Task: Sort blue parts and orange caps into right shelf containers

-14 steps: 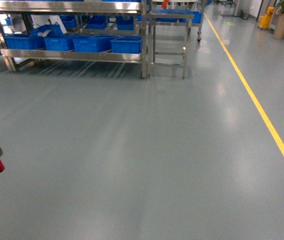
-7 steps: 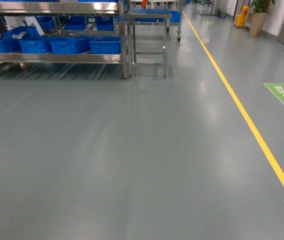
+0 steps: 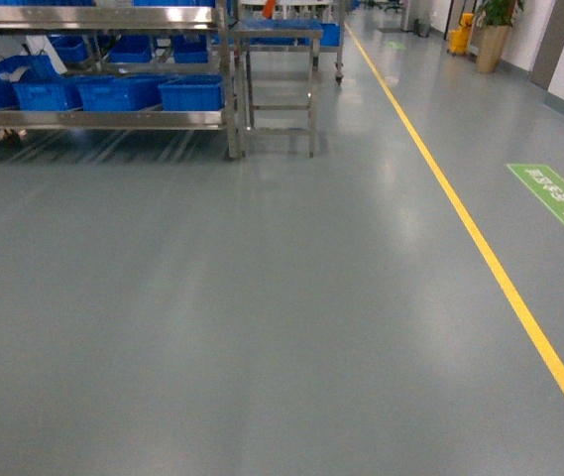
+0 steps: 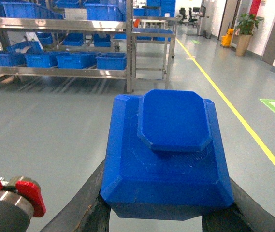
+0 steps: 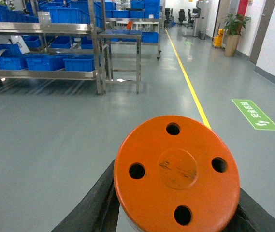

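A chunky blue part point(image 4: 168, 154) with a raised octagonal top sits between the black fingers point(image 4: 86, 205) of my left gripper point(image 4: 159, 215), which is shut on it. My right gripper point(image 5: 176, 215) is shut on a round orange cap point(image 5: 176, 174) with several holes. Neither gripper shows in the head view. Bright-blue bins point(image 3: 190, 93) line a steel shelf rack point(image 3: 103, 119) far off at the upper left, also seen as bins point(image 4: 110, 60) and bins point(image 5: 81, 63). Which of them are the right shelf containers I cannot tell.
Grey floor lies between me and the rack. A small steel table point(image 3: 277, 79) stands right of the rack. A yellow floor line point(image 3: 480, 248) runs along the right, with a green floor sign point(image 3: 553, 193) beyond it. A red-edged metal knob point(image 4: 26, 193) shows at lower left.
The head view has swung to the right: the rack and bins slid left, the green floor sign came into view, and the red part at the left edge left the view.
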